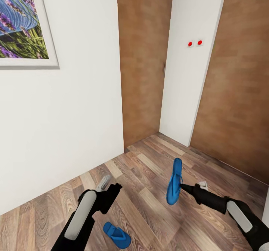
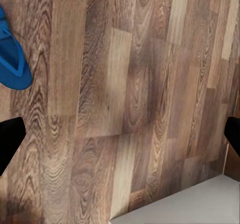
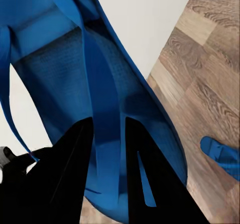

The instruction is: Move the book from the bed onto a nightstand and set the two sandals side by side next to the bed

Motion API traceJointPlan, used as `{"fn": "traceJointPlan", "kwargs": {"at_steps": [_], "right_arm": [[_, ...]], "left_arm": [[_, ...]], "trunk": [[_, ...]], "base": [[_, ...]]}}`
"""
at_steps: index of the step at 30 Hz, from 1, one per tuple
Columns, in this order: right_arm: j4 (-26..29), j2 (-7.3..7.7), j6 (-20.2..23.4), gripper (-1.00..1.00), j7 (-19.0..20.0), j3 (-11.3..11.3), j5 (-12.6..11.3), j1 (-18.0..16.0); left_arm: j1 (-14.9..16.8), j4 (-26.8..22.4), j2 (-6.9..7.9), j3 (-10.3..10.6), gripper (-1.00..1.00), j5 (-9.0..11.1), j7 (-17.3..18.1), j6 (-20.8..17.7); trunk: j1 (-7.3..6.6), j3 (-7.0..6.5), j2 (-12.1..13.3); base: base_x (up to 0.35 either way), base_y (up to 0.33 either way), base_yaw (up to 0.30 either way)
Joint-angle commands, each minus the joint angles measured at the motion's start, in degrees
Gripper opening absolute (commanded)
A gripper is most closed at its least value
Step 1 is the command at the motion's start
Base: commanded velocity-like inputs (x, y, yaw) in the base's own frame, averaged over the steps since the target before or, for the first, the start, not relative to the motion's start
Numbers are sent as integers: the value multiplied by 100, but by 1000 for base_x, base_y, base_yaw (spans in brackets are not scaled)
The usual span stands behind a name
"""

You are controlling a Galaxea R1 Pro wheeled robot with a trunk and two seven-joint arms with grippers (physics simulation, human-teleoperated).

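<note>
Above the plank floor (image 1: 149, 191), the right gripper (image 1: 182, 186) pinches one sandal (image 1: 174, 183) by its strap; a loose hold could drop it. The other sandal (image 1: 117, 235) lies near the left gripper (image 2: 120, 139), spread empty.

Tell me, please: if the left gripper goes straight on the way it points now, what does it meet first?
Most likely the bare wood floor. The left gripper is open and empty, and its wrist view looks straight at the planks. The blue sandal on the floor lies off to one side of that line, so it would probably be missed.
</note>
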State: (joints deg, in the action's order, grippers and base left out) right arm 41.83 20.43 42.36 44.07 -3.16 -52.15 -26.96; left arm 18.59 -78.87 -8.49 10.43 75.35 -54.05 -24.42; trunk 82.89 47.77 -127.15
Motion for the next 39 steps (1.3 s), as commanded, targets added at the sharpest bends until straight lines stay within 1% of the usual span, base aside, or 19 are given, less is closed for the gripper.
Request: {"fn": "traceJointPlan", "kwargs": {"at_steps": [1, 4, 6, 8, 11, 13, 15, 39], "right_arm": [[7, 5, 34, -100, 4, 139, -177, -2], [19, -2, 23, -100, 6, 268, -305, -2], [20, -11, -2, -100, 1, 286, -326, -2], [20, -16, -13, -100, -1, 292, -333, -2], [21, -20, -9, -100, 2, 301, -337, -2], [35, -26, 15, -100, 11, 306, -339, -2], [41, -29, 23, -100, 13, 302, -340, -2], [35, -33, 27, -100, 14, 290, -340, -2]], "left_arm": [[4, 3, 47, 3, 100, 24, -31, -19], [4, 27, 123, 1, 100, 18, -27, -19], [4, 137, 184, -5, 100, 16, -27, -16], [4, 294, 212, -10, 100, 9, -2, -10], [4, 528, 237, -13, 100, 1, 176, -5], [4, 646, 235, -4, 100, -3, 411, -2], [4, 666, 224, 6, 100, -1, 460, -8], [4, 680, 242, 12, 100, 0, 483, -11]], "trunk": [[22, 25, -44], [88, 79, -165], [132, 115, -245], [175, 150, -325], [241, 204, -445], [285, 240, -526], [329, 276, -606], [856, 707, -1568]], "base": [[0, 0, 0], [0, 0, 0], [0, 0, 0], [0, 0, 0], [0, 0, 0], [0, 0, 0], [0, 0, 0], [0, 0, 0]]}}
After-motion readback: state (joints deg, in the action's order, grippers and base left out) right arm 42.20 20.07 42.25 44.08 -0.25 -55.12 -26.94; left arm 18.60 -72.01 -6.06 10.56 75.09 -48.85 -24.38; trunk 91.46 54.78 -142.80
